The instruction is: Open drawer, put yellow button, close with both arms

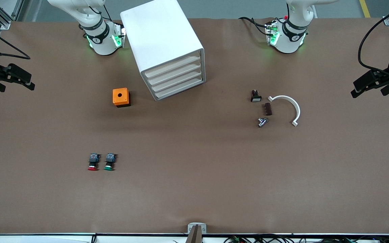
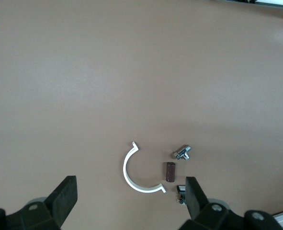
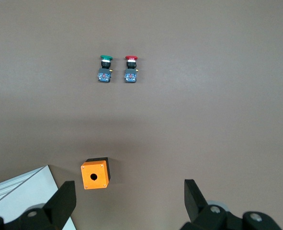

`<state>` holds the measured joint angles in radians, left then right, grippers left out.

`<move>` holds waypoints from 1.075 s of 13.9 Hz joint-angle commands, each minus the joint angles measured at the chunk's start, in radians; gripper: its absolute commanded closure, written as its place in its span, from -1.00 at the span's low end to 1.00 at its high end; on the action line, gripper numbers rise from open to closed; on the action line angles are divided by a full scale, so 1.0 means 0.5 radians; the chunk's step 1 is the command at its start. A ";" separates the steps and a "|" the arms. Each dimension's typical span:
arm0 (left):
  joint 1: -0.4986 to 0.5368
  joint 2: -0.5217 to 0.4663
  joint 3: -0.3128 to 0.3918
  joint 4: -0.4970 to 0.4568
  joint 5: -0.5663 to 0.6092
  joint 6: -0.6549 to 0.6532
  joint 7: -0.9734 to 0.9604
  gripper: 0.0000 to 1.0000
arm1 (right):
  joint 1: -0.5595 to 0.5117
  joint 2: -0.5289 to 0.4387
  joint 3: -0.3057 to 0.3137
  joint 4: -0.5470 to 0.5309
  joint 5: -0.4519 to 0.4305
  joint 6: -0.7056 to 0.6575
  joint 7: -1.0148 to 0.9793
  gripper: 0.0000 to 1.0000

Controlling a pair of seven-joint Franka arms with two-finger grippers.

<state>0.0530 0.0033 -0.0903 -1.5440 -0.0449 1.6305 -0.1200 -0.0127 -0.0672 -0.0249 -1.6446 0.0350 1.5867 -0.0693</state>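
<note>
The white cabinet (image 1: 162, 40) stands on the table between the arms' bases, and its corner shows in the right wrist view (image 3: 21, 191). Its four alike drawers (image 1: 176, 77) are all shut. No yellow button shows in any view. My left gripper (image 2: 130, 201) is open and empty, high over the white half-ring (image 2: 131, 173). My right gripper (image 3: 129, 201) is open and empty, high over the bare table beside the orange box (image 3: 94, 174). Both grippers show in the front view.
The orange box (image 1: 121, 97) sits beside the cabinet toward the right arm's end. The red-capped button (image 1: 93, 162) and green-capped button (image 1: 109, 161) lie nearer the front camera. The half-ring (image 1: 288, 108), a brown block (image 1: 267, 109), a metal fitting (image 1: 262, 122) and a small black part (image 1: 255, 96) lie toward the left arm's end.
</note>
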 commanded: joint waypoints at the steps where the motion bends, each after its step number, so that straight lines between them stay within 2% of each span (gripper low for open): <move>1: 0.011 0.091 -0.006 0.121 0.025 -0.073 -0.024 -0.99 | -0.018 -0.056 0.007 -0.052 0.025 0.008 0.016 -1.00; 6: -0.011 0.180 -0.003 0.226 0.031 -0.073 -0.030 -0.99 | -0.018 -0.056 0.007 -0.052 0.025 0.008 0.016 -1.00; 9: -0.011 0.184 -0.013 0.210 0.059 -0.070 -0.036 -0.99 | -0.018 -0.056 0.007 -0.052 0.025 0.008 0.016 -1.00; 15: 0.011 0.190 -0.003 0.198 0.062 -0.346 -0.027 -0.99 | -0.018 -0.059 0.007 -0.052 0.025 0.005 0.016 -1.00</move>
<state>0.0532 0.0896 -0.0898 -1.4671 -0.0392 1.4987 -0.1203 -0.0127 -0.0673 -0.0251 -1.6446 0.0350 1.5867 -0.0693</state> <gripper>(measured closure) 0.000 0.000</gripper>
